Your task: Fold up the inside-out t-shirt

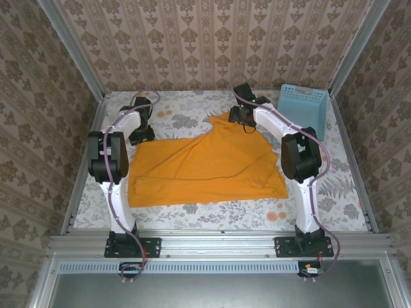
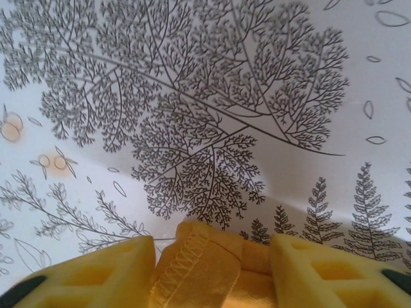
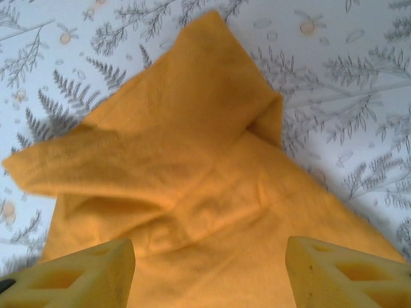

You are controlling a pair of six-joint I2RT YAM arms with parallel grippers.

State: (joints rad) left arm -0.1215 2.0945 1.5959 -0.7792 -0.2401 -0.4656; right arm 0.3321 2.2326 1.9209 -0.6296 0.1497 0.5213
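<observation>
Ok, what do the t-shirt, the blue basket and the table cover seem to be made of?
T-shirt: soft matte knit cloth, by its wrinkles and stitched hem. Basket: likely plastic, rigid lattice walls, even light blue. Table cover: smooth, printed with ferns; cloth or vinyl, cannot tell.

The shirt (image 1: 205,167) is lying spread across the middle of the surface (image 1: 186,109). Its far left hem is sitting within the left claw (image 2: 212,269). Its far right corner is reaching up to the right claw (image 1: 239,115), which is hanging spread over the cloth. The basket (image 1: 303,106) is standing in the far right corner, just right of that claw and apart from the shirt.
</observation>
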